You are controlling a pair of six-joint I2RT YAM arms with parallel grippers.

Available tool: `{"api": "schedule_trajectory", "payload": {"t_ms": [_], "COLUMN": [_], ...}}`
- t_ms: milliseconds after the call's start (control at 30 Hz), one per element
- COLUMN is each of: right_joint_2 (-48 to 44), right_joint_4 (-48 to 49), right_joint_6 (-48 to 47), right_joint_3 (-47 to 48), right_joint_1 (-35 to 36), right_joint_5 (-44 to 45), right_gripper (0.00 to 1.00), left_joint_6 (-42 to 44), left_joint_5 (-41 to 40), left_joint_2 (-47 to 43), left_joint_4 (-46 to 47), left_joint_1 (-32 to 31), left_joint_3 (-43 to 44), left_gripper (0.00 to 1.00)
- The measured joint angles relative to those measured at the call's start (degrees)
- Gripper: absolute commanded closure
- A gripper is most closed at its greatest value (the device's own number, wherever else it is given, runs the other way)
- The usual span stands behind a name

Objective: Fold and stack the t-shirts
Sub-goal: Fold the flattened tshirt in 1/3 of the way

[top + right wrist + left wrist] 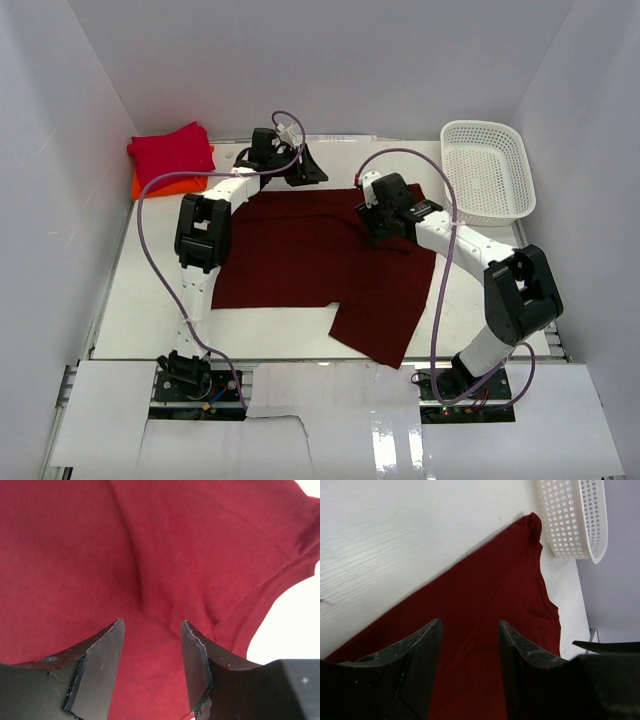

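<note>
White mesh basket [488,170] on table [140,310]

The maroon shirt [310,255] is a plain dark wine red. It fills the view under the right tool [152,625] and shows past the left tool [470,625]. Both tools have black fingers [100,665] with pale scuffed edges. Beyond the left tool is the basket [575,520] — white, dotted with rows of small holes. The tabletop [395,540] there is white. Back behind the left tool, a bright red shirt [170,150] has an orange shirt [165,186] peeking out under it — both plain.
</note>
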Motion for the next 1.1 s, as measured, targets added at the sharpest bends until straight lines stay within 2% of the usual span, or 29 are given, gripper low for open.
{"api": "schedule_trajectory", "payload": {"t_ms": [133, 400, 967, 1067, 1100], "right_joint_2": [0.11, 3.17, 13.9, 14.38, 14.56], "right_joint_4": [0.02, 2.27, 7.74, 8.59, 8.83], "right_joint_6": [-0.55, -1.31, -2.95, -2.99, -3.04], "right_joint_3": [-1.36, -1.51, -0.5, 0.13, 0.33], "right_joint_1": [2.25, 4.17, 5.57, 5.6, 5.6], "right_joint_5": [3.13, 7.76, 10.97, 11.56, 11.74], "right_gripper": [0.48, 0.51, 0.52, 0.6, 0.67], "left_joint_6": [-0.61, -1.92, -2.89, -2.89, -2.91], "left_joint_5": [1.99, 5.55, 11.32, 11.8, 12.02], "left_joint_2": [2.25, 2.8, 9.62, 9.7, 9.79], "left_joint_4": [-0.52, -1.49, -1.4, -1.01, -0.94], "left_joint_1": [-1.66, -3.72, -3.78, -3.78, -3.78], "left_joint_3": [2.84, 2.91, 2.67, 2.67, 2.64], "left_gripper": [0.43, 0.44, 0.46, 0.46, 0.46]}}
